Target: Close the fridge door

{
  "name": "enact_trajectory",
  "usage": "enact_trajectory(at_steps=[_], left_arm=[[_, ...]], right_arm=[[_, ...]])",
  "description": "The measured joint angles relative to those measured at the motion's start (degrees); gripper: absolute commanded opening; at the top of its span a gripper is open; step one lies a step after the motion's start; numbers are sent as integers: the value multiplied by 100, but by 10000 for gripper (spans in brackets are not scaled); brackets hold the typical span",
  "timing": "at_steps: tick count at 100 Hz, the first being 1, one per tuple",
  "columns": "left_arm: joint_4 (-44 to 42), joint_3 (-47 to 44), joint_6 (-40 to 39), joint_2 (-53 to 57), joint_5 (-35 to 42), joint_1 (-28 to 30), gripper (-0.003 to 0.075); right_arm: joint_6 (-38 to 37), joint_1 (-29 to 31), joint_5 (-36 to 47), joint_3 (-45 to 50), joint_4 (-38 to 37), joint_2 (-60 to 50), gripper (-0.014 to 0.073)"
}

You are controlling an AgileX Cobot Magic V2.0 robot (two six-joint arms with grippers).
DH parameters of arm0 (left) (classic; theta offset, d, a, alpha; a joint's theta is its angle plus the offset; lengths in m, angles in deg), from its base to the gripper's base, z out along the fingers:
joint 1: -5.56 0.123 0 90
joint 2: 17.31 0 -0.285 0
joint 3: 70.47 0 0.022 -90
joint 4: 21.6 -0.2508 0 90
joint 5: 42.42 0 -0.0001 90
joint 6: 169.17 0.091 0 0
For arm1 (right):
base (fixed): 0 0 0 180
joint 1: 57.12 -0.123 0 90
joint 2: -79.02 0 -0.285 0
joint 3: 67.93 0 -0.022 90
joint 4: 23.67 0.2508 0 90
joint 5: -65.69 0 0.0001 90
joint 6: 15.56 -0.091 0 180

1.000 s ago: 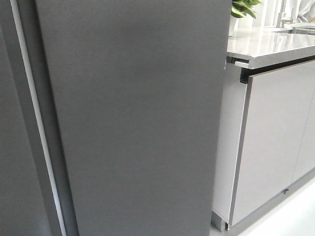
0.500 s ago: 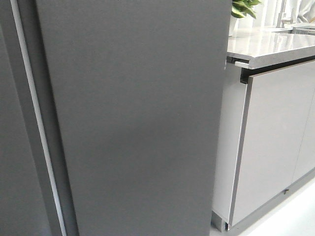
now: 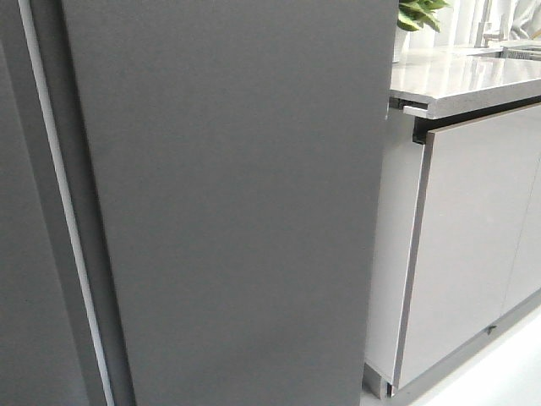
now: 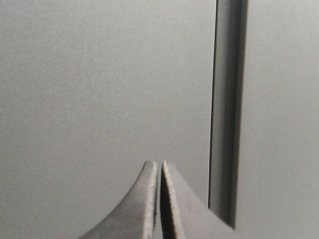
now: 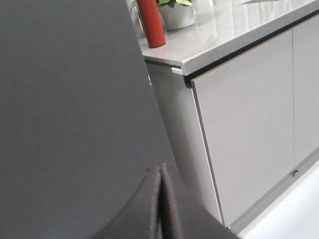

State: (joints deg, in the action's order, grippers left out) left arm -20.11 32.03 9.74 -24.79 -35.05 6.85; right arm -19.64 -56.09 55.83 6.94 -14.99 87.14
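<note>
Nothing has visibly moved since a second ago: the door (image 3: pixel 228 203) fills the same part of the front view, its right edge at the same place beside the cabinet (image 3: pixel 469 245). It is a flat matte dark-grey panel filling most of that view, upright, with a pale strip (image 3: pixel 63 203) running down along its left edge and another dark panel (image 3: pixel 21 279) beyond that. To its right the pale cabinet stands under a grey countertop (image 3: pixel 465 76) with a green plant (image 3: pixel 418 13) at the back.

The left gripper (image 4: pixel 158 199) is clenched, its two fingers pressed together with only a thin seam between them, pointing at a grey panel just beside a dark vertical gap (image 4: pixel 227 114). The right gripper (image 5: pixel 160 199) is likewise clenched on nothing, close to the door's surface near its right edge. A red cylinder (image 5: pixel 151 22) stands on the countertop next to a pot (image 5: pixel 177 15)
</note>
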Motion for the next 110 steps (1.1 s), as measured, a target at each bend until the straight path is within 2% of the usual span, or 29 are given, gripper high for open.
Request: enact_trajectory(at_steps=[11,29,53,110], left_arm=[[0,0,0,0,0,0,-20],[0,0,0,0,0,0,-20],[0,0,0,0,0,0,-20],[0,0,0,0,0,0,-20]], right_arm=[[0,0,350,326,-77,-84,-45],[0,-11,738,337,-417,-83,-45],[0,-290,773,337,-868,-83,-45],[0,-301,733,337,-868,-83,-45]])
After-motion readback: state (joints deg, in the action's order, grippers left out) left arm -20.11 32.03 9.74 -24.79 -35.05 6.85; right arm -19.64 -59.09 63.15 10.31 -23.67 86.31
